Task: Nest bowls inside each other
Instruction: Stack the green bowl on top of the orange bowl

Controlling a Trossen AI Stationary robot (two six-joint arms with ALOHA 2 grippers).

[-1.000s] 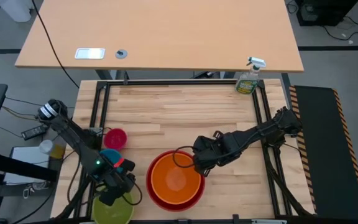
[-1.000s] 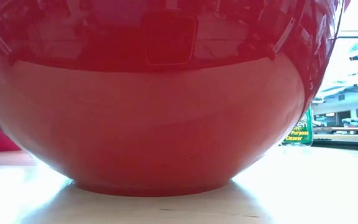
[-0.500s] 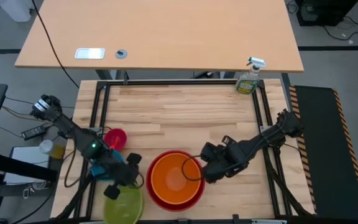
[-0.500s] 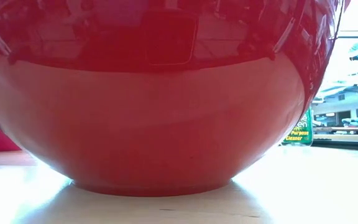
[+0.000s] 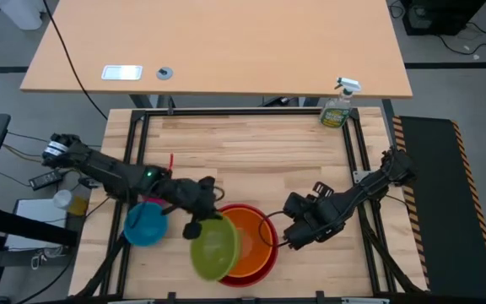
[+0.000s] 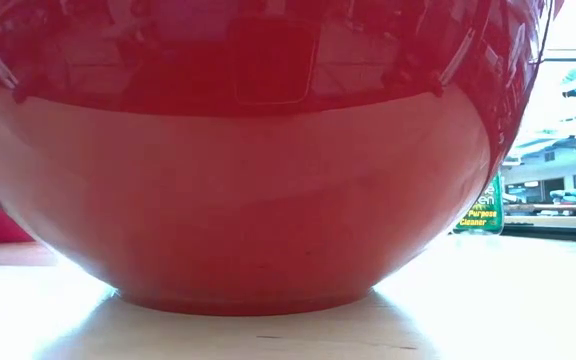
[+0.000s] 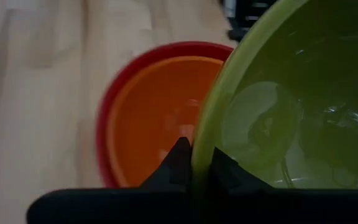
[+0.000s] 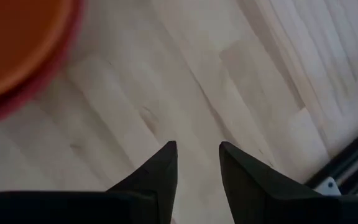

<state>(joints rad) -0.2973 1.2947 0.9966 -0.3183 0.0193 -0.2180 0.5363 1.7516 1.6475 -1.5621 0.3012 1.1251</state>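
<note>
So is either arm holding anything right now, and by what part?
The left gripper is shut on the rim of the yellow-green bowl, carrying it over the orange bowl. The right gripper holds nothing, over bare table.

- The work surface is a pale butcher-block table (image 5: 243,148) of light wood planks, held in a black metal frame (image 5: 138,135).
- Behind it stands a larger tan desk (image 5: 226,42) carrying a small white device (image 5: 121,73) and a round grey disc (image 5: 165,73).
- The floor (image 5: 458,93) is grey.
- A black mat with an orange-striped edge (image 5: 433,186) lies along 1 side.
- Cables (image 5: 24,156) trail over the floor on the other side.
- Seen level across the table, the far room is brightly lit and washed out.
</note>
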